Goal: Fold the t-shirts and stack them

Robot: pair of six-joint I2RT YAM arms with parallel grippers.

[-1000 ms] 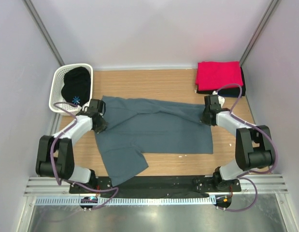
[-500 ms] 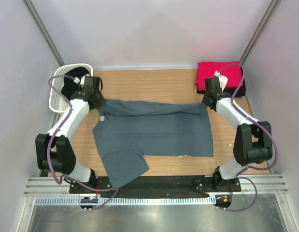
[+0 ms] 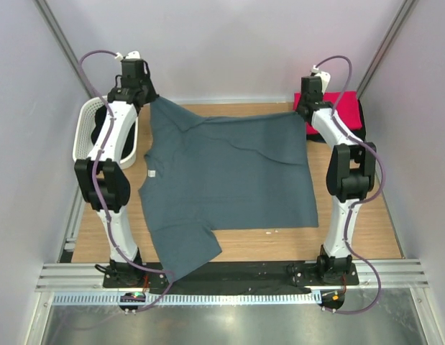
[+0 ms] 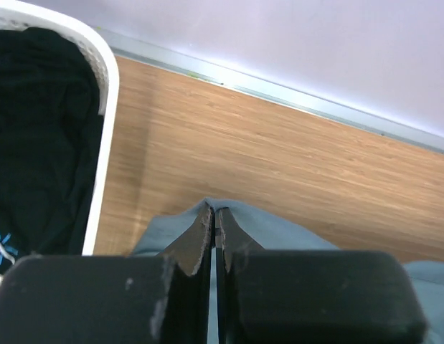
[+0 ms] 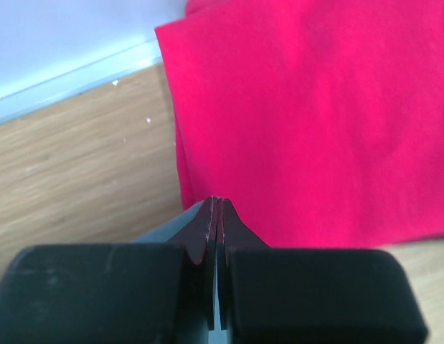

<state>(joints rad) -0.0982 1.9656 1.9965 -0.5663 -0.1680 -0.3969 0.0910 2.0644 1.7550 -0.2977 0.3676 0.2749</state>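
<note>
1. Your grey shirt [image 3: 229, 180] is spread over the table [image 3: 272, 241] with its long axis running left to right. The tag edge faces left, the straight hem faces right, and one sleeve trails to the near-left.
2. Its far edge is raised. The left gripper [image 3: 149, 99] is clamped on the far-left corner and the right gripper [image 3: 300, 111] on the far-right corner.
3. Only the top view shows you the whole spread.
4. The left wrist view shows a black shirt [image 4: 35, 143] in the basket [image 4: 107, 107].
5. The right wrist view shows the red shirt [image 5: 315, 122] lying flat beyond the jaws.

White-shelled, black-jointed left arm [image 3: 100, 183] and matching right arm [image 3: 348, 172], black bases [image 3: 125, 272] at six o'clock, looping purple cables [image 3: 93, 54], scuffed black wedge-shaped fingers [image 4: 195, 240].
</note>
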